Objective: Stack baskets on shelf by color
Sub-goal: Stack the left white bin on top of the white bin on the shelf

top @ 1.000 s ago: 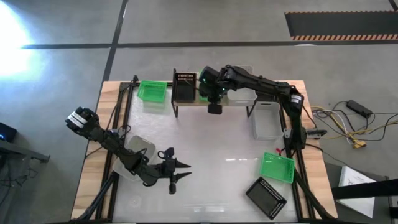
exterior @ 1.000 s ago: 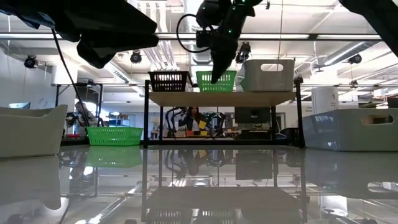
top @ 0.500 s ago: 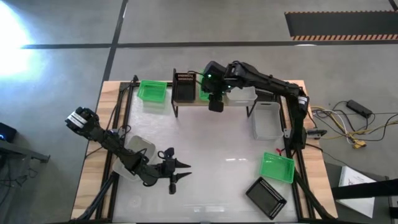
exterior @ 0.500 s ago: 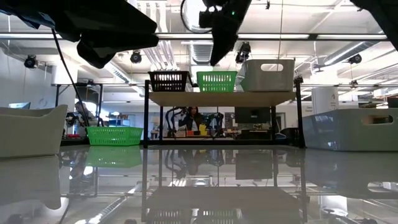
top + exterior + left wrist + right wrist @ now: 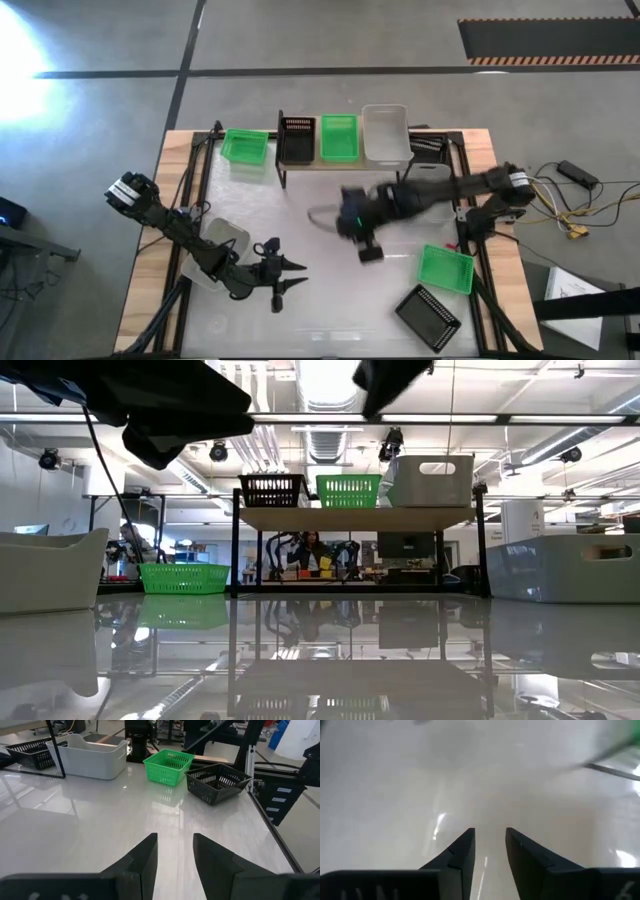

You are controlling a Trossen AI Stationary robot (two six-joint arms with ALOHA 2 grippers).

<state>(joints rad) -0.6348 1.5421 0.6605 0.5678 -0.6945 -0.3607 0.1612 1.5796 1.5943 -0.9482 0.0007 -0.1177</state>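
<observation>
You get one camera straight overhead, covering the whole tabletop (image 5: 300, 230), and one at tabletop level facing the shelf (image 5: 355, 518) (both show it). Each wrist camera looks close past its own fingers (image 5: 145, 857) across the glossy surface.

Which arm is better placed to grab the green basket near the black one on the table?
Right, probably. The right gripper swings slightly open and empty toward that green basket, while the left gripper waits across the table. The black basket sits just beside it, so either could be next for the shelf.
</observation>
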